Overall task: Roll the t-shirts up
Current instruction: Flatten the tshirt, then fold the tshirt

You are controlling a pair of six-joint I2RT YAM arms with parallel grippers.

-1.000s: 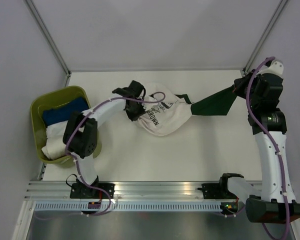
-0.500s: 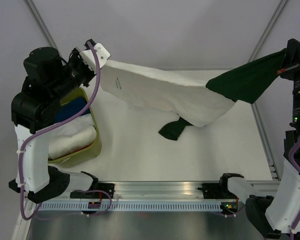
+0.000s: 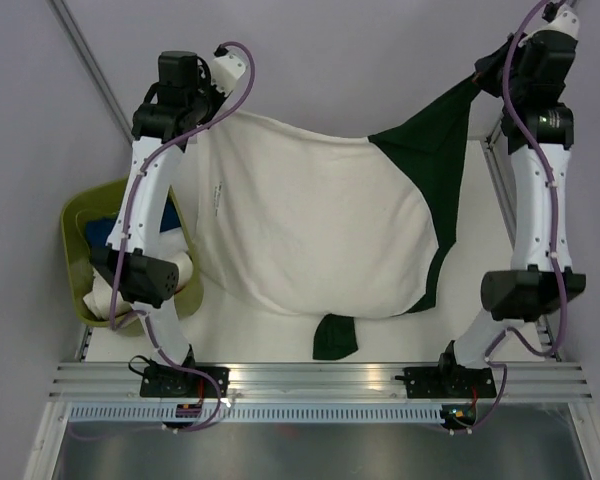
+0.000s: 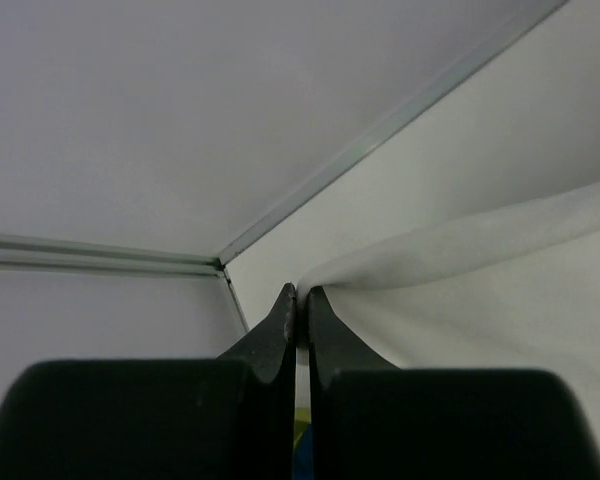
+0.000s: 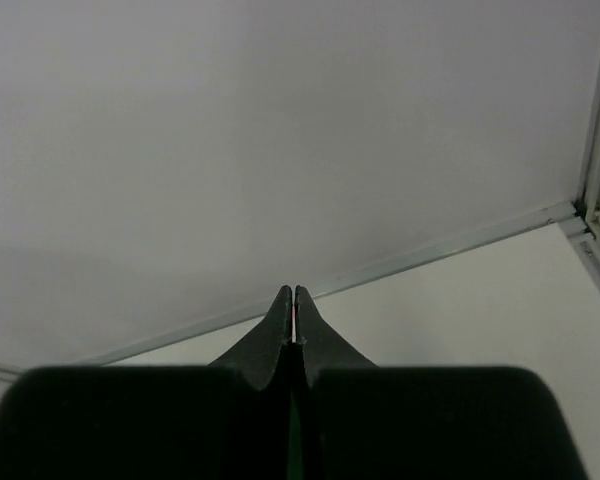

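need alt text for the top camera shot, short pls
Two robot arms reach up and hold cloth spread between them above a white table: the left gripper pinches the white t-shirt, the right gripper its dark green sleeve. An olive bin of cloth sits at the left.

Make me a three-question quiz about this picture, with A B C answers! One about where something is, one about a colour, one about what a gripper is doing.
1. Where on the table is the green bin?
A) left side
B) right side
C) middle

2. Which t-shirt does the right gripper hold?
A) a red one
B) a yellow one
C) the white t-shirt with dark green sleeves

3. How is the left gripper?
A) wide open
B) shut on the white t-shirt
C) shut on the bin

Answers:
1 A: it sits at the overhead view's left edge.
2 C: dark green cloth runs up to that gripper.
3 B: white cloth is pinched between its closed fingers.
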